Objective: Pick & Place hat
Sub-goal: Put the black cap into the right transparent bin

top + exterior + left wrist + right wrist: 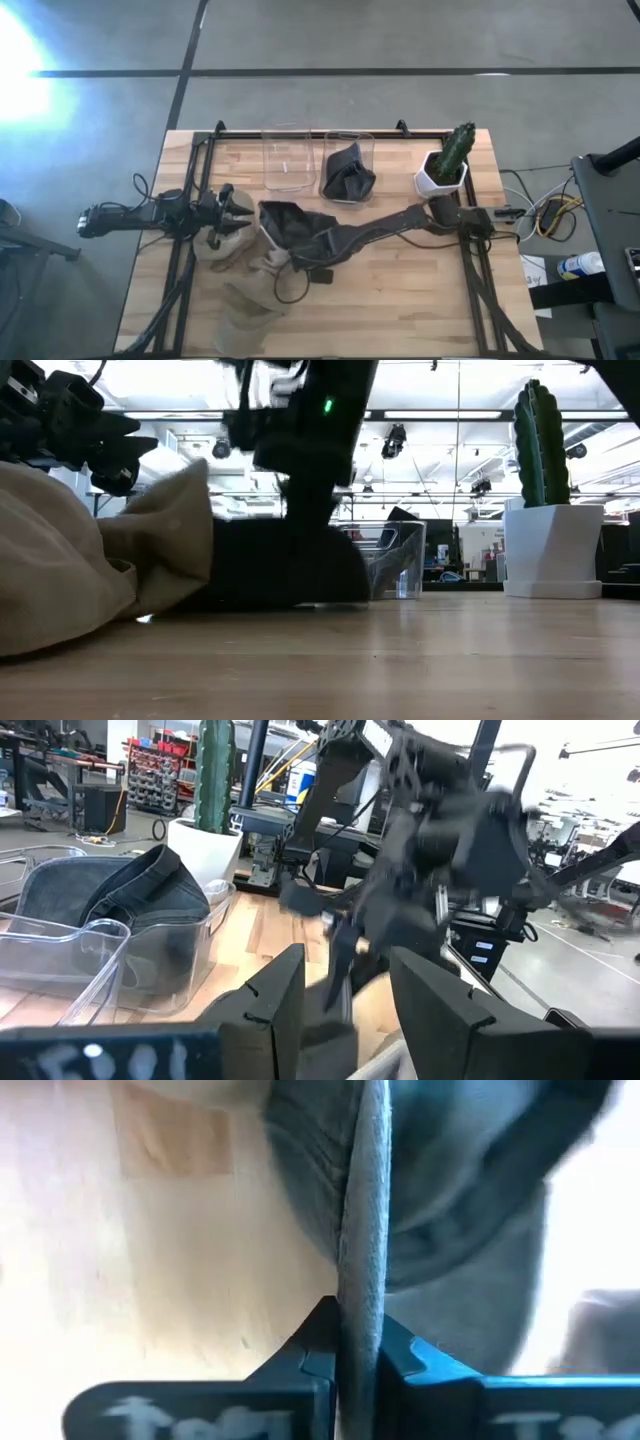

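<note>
A dark grey hat (283,218) hangs mid-table, its underside just off the wood in the low view (270,575). My right gripper (290,238) reaches in from the right and is shut on it. Beside it, toward the near-left, lies a heap of beige hats (245,280) (60,570). My left gripper (235,213) (340,990) hovers open just left of the dark hat, above the beige heap, fingers pointing right. Another dark hat (348,172) (140,895) sits inside the right-hand clear bin (365,140). My right gripper (358,1335) pinches a thin edge of the dark grey hat (362,1270) between its two fingers; the edge shows end-on, running straight away from the fingers. The hat's body spreads beyond the fingers, and the low view shows it hanging just off the table.
An empty clear bin (285,160) stands at the far edge, left of the filled one. A cactus in a white pot (445,168) (550,510) stands at the far right corner. Bare wood lies on the table's near right (420,300).
</note>
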`<action>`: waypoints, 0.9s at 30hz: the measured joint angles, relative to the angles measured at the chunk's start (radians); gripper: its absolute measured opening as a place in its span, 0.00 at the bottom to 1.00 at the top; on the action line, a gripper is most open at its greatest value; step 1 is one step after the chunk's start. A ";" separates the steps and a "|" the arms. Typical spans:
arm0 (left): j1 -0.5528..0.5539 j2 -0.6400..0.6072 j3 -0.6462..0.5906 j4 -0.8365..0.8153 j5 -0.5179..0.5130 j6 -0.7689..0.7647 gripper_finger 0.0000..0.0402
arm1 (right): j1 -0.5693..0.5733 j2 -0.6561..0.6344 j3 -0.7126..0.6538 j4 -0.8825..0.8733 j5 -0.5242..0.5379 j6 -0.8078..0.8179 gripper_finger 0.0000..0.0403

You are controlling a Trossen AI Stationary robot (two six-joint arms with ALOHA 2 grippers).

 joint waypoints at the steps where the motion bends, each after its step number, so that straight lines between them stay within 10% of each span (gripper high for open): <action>1: 0.000 0.000 0.000 0.000 0.000 0.000 0.35 | 0.000 -0.022 0.002 -0.013 0.008 0.000 0.04; 8: 0.000 0.002 0.000 0.000 0.000 0.000 0.35 | 0.009 -0.272 0.007 -0.015 0.138 0.085 0.03; 16: 0.000 0.002 0.000 0.000 0.000 0.000 0.35 | -0.005 -0.509 -0.016 -0.020 0.624 0.301 0.03; 27: 0.000 0.002 0.000 0.000 0.000 0.000 0.35 | -0.265 -0.463 -0.084 -0.552 0.455 0.510 0.03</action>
